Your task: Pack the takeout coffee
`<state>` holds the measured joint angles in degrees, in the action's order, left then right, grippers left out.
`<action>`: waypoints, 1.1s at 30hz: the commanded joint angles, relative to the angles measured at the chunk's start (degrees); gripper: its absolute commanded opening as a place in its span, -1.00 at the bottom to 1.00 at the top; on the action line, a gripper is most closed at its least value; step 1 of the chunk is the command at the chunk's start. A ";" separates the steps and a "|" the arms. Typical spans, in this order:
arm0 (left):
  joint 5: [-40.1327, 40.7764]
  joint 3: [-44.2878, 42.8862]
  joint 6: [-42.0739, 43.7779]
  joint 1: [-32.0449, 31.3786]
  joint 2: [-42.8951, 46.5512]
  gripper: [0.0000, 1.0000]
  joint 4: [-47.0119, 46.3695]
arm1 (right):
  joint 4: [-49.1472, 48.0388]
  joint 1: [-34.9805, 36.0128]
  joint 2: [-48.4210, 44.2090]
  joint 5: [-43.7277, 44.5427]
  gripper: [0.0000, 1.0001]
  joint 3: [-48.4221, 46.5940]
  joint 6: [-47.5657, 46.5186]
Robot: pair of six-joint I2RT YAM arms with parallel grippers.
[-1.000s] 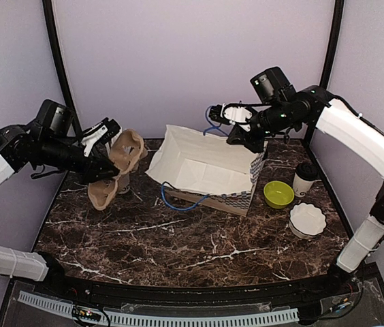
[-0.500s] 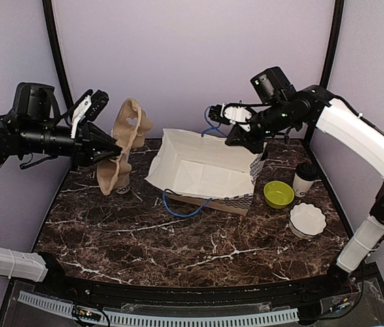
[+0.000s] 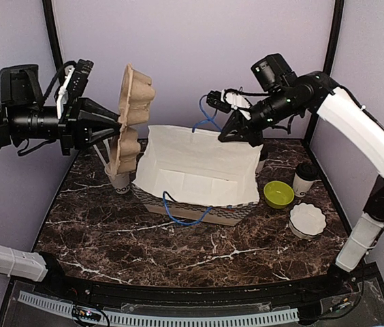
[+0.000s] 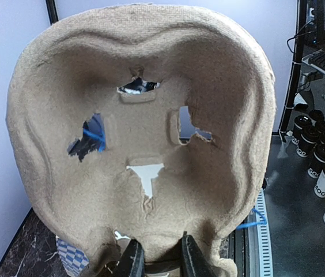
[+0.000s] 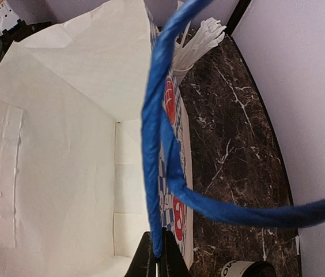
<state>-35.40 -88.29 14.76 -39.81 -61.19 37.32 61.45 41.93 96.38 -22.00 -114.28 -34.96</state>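
Left fingers (image 4: 131, 261): I hold them narrowly parted, clamped on the pulp carrier (image 4: 145, 133), which is upright at far left. Right fingers (image 5: 143, 262): closed on the blue handle (image 5: 154, 144), raising the paper bag (image 3: 199, 170).
Step, as I judge it: carrier into bag, which needs levelling first.
Lidded cup (image 3: 305, 178): right, by the green bowl (image 3: 278, 194). Second cup (image 3: 118, 182): under the carrier.
Dark marble bench (image 3: 178, 252); lilac walls.

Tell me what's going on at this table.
The left gripper pinches the edge of a cardboard cup carrier, holding it up on edge at the left of the table. The right gripper is shut on the blue handle of the white paper bag, holding its far side up so the mouth gapes. One lidded coffee cup stands at the right near the lime-green bowl. The bag looks empty inside.
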 commanded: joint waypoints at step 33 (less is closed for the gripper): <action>1.10 -6.69 11.68 -4.02 -15.10 -0.61 -4.16 | 2.16 -13.44 -1.99 -10.25 0.54 -3.58 0.63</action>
<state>-35.29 -91.98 23.77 -43.62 -76.18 34.39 67.09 32.82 98.45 -29.15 -120.20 -34.65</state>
